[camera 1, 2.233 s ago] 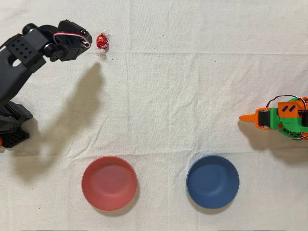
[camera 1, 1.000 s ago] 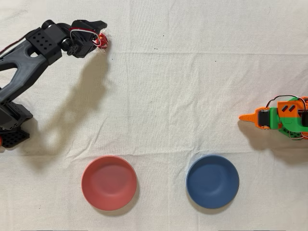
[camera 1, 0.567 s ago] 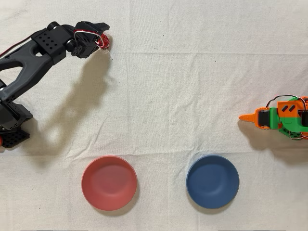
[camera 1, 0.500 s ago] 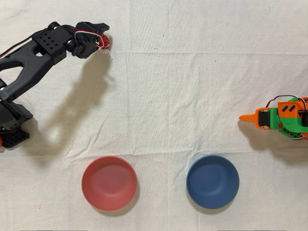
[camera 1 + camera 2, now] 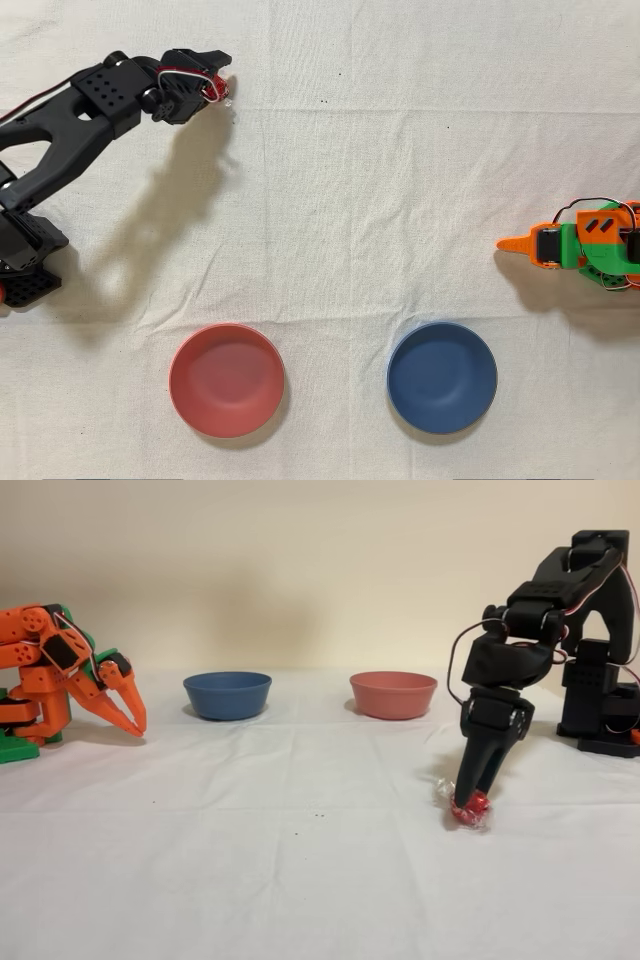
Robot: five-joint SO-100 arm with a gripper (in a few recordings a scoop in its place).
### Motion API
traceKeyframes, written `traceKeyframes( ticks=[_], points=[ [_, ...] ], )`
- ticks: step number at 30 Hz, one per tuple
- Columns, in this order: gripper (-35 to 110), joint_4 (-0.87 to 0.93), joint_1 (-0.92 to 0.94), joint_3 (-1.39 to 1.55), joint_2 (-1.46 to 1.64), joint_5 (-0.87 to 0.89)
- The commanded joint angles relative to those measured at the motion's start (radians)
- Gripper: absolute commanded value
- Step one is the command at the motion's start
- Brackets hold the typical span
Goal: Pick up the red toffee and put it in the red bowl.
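At the top left of the overhead view, the black arm's gripper [image 5: 212, 88] sits over the red toffee [image 5: 213, 91], its fingers partly open on either side of the candy so that only a sliver of red foil and a bit of clear wrapper show past them. The red bowl [image 5: 227, 380] lies well apart, near the bottom edge, with the blue bowl [image 5: 442, 377] to its right, both on the white cloth [image 5: 400, 200]. The idle orange arm [image 5: 585, 246] stays at the right edge.

In the fixed view, the gripper [image 5: 470, 798] points steeply down with its tips partly open around the red toffee [image 5: 468, 810], which still looks to rest on the white cloth [image 5: 250, 860], crinkled wrapper ends sticking out to each side. The jaws are partly open around the foil ball, not yet holding it. The red bowl [image 5: 393, 694] stands behind and to the left of the gripper, beside the blue bowl [image 5: 227, 694].

I judge the toffee very light, with a firm round core under slick foil, so it may squirt out of a glancing pinch. The twisted ends are flimsy and would slip; the hold belongs across the middle of the ball, squeezed squarely.
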Motion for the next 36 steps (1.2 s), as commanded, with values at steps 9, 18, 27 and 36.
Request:
traceKeyframes(
  ticks=[9,18,27,36],
  points=[
    [29,-0.025,0.023,-0.031,-0.011,-0.025],
    [15,-0.035,0.041,-0.017,-0.009,-0.046],
    [8,-0.012,0.029,0.012,0.063,-0.026],
    [7,0.043,0.061,0.124,0.264,-0.057]
  ],
)
